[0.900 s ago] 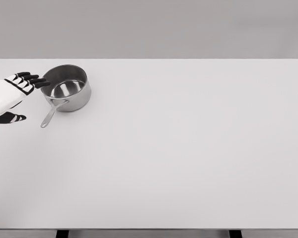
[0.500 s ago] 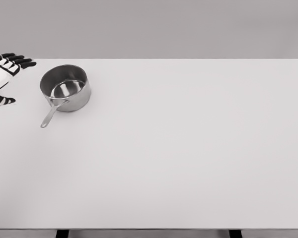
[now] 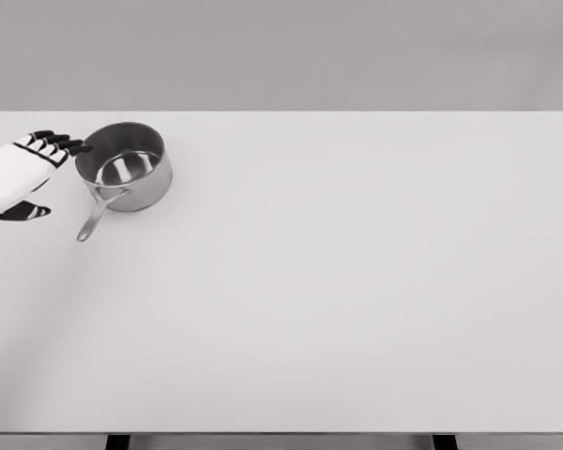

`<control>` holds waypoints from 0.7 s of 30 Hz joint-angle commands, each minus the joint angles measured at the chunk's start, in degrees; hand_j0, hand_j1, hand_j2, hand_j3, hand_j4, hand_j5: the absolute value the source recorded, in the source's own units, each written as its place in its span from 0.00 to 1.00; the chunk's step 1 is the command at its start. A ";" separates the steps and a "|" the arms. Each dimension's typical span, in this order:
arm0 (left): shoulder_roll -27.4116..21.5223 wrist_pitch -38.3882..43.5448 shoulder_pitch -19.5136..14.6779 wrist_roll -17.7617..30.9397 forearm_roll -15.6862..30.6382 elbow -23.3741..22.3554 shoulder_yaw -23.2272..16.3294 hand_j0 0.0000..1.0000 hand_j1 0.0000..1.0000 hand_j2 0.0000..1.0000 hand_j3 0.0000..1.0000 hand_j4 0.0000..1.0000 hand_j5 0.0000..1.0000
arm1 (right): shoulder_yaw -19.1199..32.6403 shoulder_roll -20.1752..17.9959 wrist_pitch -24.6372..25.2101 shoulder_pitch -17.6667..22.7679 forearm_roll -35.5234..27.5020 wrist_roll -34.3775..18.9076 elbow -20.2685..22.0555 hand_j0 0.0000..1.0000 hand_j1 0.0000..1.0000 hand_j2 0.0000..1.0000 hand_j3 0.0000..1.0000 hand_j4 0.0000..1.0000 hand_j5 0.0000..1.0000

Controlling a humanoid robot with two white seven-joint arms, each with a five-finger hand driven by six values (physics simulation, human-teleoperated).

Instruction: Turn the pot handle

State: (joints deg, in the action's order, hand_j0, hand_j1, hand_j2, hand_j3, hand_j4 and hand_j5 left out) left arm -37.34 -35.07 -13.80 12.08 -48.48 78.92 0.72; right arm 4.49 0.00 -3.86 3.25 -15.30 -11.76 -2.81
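A steel pot stands upright at the far left of the white table. Its thin handle points toward the lower left, lying just above the tabletop. My left hand comes in from the left edge, its black fingers spread and reaching to the pot's left rim. The thumb hangs lower, left of the handle and apart from it. The hand holds nothing. The right arm does not show.
The table's far edge runs just behind the pot and its left edge runs out of the picture. Two dark table legs show below the front edge.
The left hand drew back to the left and up away from the pot, then came back right toward its rim. The pot and handle have not moved.
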 commanded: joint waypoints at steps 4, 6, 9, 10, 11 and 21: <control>1.39 0.07 0.09 -0.04 -0.56 2.81 0.42 1.00 1.00 1.00 1.00 1.00 1.00 | 0.00 0.00 0.00 0.00 0.01 -0.01 0.00 1.00 1.00 1.00 1.00 1.00 1.00; 1.48 0.07 0.35 -0.04 -0.65 2.90 0.33 1.00 1.00 1.00 1.00 1.00 1.00 | 0.00 0.00 0.00 0.00 0.01 -0.01 0.00 1.00 1.00 1.00 1.00 1.00 1.00; 1.48 0.07 0.97 -0.13 -0.65 4.22 -0.02 1.00 1.00 1.00 1.00 1.00 1.00 | 0.00 0.00 0.00 0.00 0.01 -0.01 0.00 1.00 1.00 1.00 1.00 1.00 1.00; 1.48 0.07 0.97 -0.13 -0.65 4.31 -0.20 1.00 1.00 1.00 1.00 1.00 1.00 | 0.00 0.00 0.00 0.00 0.01 -0.01 0.00 1.00 1.00 1.00 1.00 1.00 1.00; 1.48 0.07 1.32 -0.13 -0.65 4.48 -0.20 1.00 1.00 1.00 1.00 1.00 1.00 | 0.00 0.00 0.00 0.00 0.01 -0.01 0.00 1.00 1.00 1.00 1.00 1.00 1.00; 1.57 0.07 2.99 -0.13 -0.65 6.86 -0.29 1.00 1.00 1.00 1.00 1.00 1.00 | 0.00 0.00 0.00 0.00 0.01 -0.01 0.00 1.00 1.00 1.00 1.00 1.00 1.00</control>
State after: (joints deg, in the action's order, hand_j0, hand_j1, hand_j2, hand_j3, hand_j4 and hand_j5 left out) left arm -35.75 -35.06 -10.81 11.99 -49.49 85.06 0.33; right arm 4.49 0.00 -3.87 3.25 -15.30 -11.76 -2.81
